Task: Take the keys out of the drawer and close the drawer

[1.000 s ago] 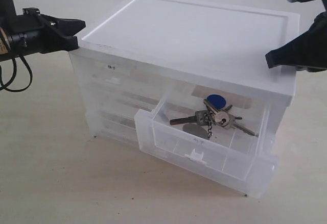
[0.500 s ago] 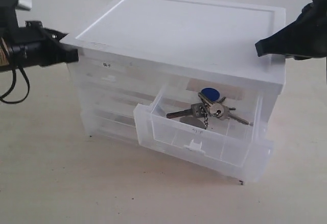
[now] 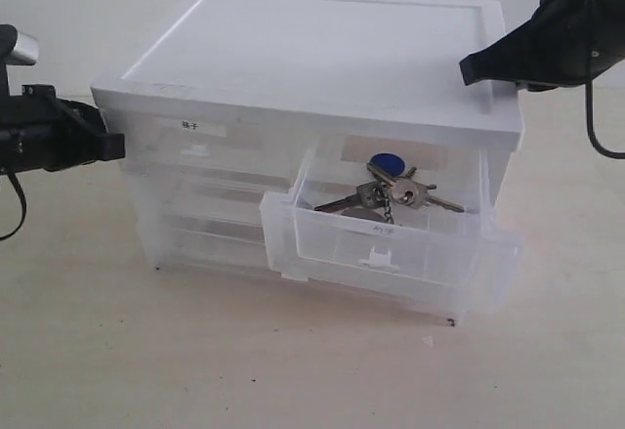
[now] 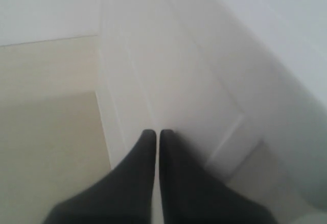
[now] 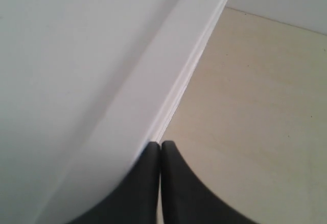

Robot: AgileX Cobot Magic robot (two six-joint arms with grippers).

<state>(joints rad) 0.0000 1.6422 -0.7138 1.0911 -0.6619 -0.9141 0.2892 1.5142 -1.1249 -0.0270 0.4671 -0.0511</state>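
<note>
Inside the pulled-out translucent plastic drawer (image 3: 391,253) of the white plastic cabinet (image 3: 322,58) lies the silver key bunch (image 3: 391,193) with its round blue tag, while the black left gripper (image 4: 157,132) and black right gripper (image 5: 160,143) sit by the cabinet's top edges, fingers pressed together, empty.

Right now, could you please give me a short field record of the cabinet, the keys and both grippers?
cabinet: white translucent, on a pale table
drawer: pulled out, open
keys: lying inside the drawer, blue tag toward the rear
left gripper: shut, empty, beside the cabinet's upper left edge
right gripper: shut, empty, over the cabinet's top right edge
task state: keys not yet taken out
</note>
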